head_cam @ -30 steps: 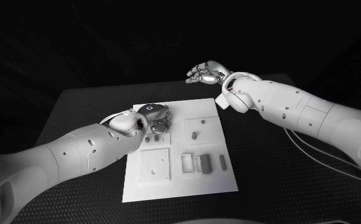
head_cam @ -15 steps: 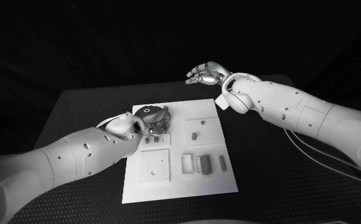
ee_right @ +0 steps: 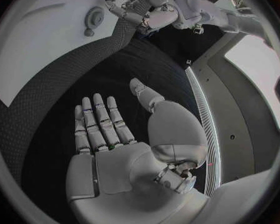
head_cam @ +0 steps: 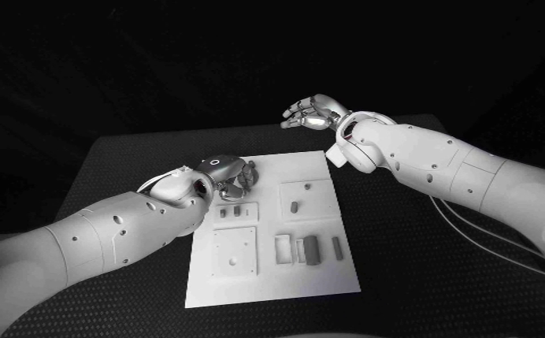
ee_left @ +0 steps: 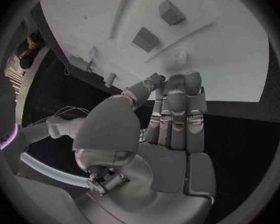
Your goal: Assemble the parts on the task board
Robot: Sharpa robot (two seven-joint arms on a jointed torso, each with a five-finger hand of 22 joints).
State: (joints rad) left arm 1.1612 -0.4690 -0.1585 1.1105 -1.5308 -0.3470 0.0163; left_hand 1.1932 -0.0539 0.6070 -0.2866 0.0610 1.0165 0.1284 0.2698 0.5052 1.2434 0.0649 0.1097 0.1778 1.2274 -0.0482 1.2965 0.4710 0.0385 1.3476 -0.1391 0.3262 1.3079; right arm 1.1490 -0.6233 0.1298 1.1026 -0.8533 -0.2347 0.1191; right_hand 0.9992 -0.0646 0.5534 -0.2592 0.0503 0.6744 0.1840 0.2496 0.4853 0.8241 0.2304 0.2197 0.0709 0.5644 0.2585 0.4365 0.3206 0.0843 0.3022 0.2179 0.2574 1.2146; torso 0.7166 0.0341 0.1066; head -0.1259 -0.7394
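The white task board (head_cam: pixel 324 275) lies mid-table with grey parts on it: two small pieces (head_cam: pixel 231 213), a slotted piece (head_cam: pixel 294 206) and several upright blocks (head_cam: pixel 310 247) near the front. My left hand (head_cam: pixel 228 172) hovers over the board's far-left corner, fingers curled down. In the left wrist view its fingertips (ee_left: pixel 177 82) meet the thumb just above the board (ee_left: pixel 227 59); whether a small part sits between them is unclear. My right hand (head_cam: pixel 310 112) hangs in the air beyond the board's far edge, holding nothing. Its fingers (ee_right: pixel 99 122) are slightly curved and side by side.
Black table (head_cam: pixel 431 275) surrounds the board on all sides. In the right wrist view the left hand (ee_right: pixel 146 10) is over the board (ee_right: pixel 47 50), beside a round part (ee_right: pixel 95 17). A square plate (head_cam: pixel 234 250) lies at the board's front left.
My left hand has drifted a little toward the board's far-left corner. The right hand has stayed where it was.
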